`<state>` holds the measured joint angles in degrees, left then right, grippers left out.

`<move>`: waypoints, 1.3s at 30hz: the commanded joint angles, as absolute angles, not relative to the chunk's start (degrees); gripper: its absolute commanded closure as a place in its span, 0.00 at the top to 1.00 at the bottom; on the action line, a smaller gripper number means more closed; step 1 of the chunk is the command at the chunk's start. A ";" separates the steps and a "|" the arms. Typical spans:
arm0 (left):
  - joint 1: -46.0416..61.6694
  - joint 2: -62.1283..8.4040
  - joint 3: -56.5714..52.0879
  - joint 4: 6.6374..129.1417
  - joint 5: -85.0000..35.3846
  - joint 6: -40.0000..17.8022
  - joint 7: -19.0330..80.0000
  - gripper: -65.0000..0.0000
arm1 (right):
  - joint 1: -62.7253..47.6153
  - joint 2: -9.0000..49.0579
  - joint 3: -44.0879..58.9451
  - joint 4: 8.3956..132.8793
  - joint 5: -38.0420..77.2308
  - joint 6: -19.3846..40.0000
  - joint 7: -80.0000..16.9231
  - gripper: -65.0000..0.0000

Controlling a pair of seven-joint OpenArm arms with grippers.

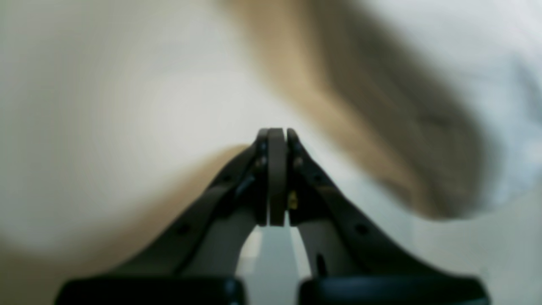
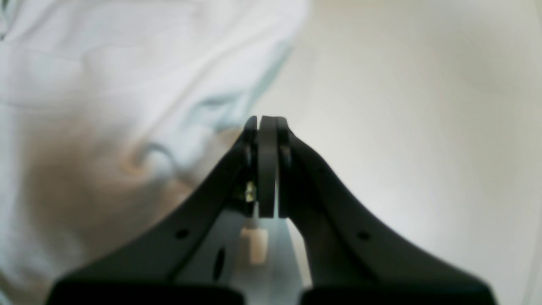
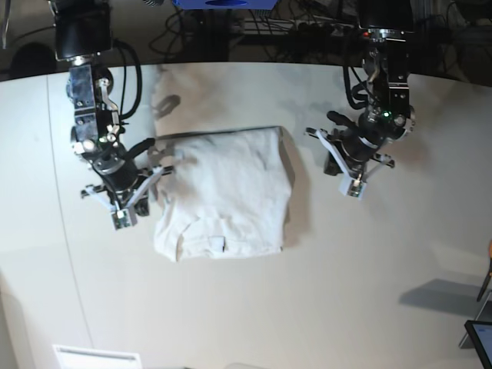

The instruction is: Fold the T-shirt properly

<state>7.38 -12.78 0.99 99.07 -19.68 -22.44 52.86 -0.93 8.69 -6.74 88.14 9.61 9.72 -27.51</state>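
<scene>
The white T-shirt (image 3: 223, 192) lies on the table in the base view as a rough rectangle, wrinkled, with its collar (image 3: 209, 244) at the near edge. My right gripper (image 3: 121, 219) is shut and empty, just off the shirt's left edge. In the right wrist view its jaws (image 2: 266, 125) are pressed together, with the shirt (image 2: 127, 63) to the upper left. My left gripper (image 3: 352, 188) is shut and empty, apart from the shirt's right side. The left wrist view shows it (image 1: 277, 135) closed, with blurred cloth (image 1: 487, 63) at the upper right.
The white table (image 3: 369, 292) stretches around the shirt. Cables (image 3: 292, 27) and dark gear run along the far edge. A white flat object (image 3: 96, 357) sits at the near left edge, and a dark object (image 3: 480, 338) at the right edge.
</scene>
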 commanded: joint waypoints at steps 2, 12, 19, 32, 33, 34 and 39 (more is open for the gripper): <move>7.08 -14.64 -0.13 102.11 -20.44 -22.55 51.38 0.00 | -3.03 10.51 -6.55 92.88 9.71 9.80 -21.67 0.01; 20.53 -21.93 -0.57 99.47 -20.44 -23.34 12.00 0.00 | -22.02 19.47 -10.33 94.55 7.96 9.71 13.05 0.02; 30.29 -23.69 -0.75 92.70 -9.36 -23.34 -16.04 0.00 | -36.97 16.66 -4.88 93.05 -6.81 9.36 35.21 0.02; 47.60 -23.43 -0.04 92.35 -5.41 -23.16 -31.34 0.00 | -55.25 6.64 7.25 90.86 -6.73 9.71 49.89 0.02; 48.31 -23.16 -0.04 91.91 -5.41 -23.16 -31.25 0.00 | -55.69 6.02 6.64 89.80 -6.64 9.71 49.89 0.02; 48.75 -22.46 0.22 90.77 -5.41 -23.16 -31.43 0.00 | -56.13 5.32 6.11 88.31 -6.64 9.45 49.89 0.01; 49.27 -21.76 5.76 82.51 -5.32 -23.16 -31.34 0.00 | -55.69 2.59 -0.13 76.62 -6.64 9.36 49.71 0.01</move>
<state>48.47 -21.21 5.69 82.35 -4.82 -22.94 -29.93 -54.35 2.15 -0.23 76.44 -7.22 9.37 48.14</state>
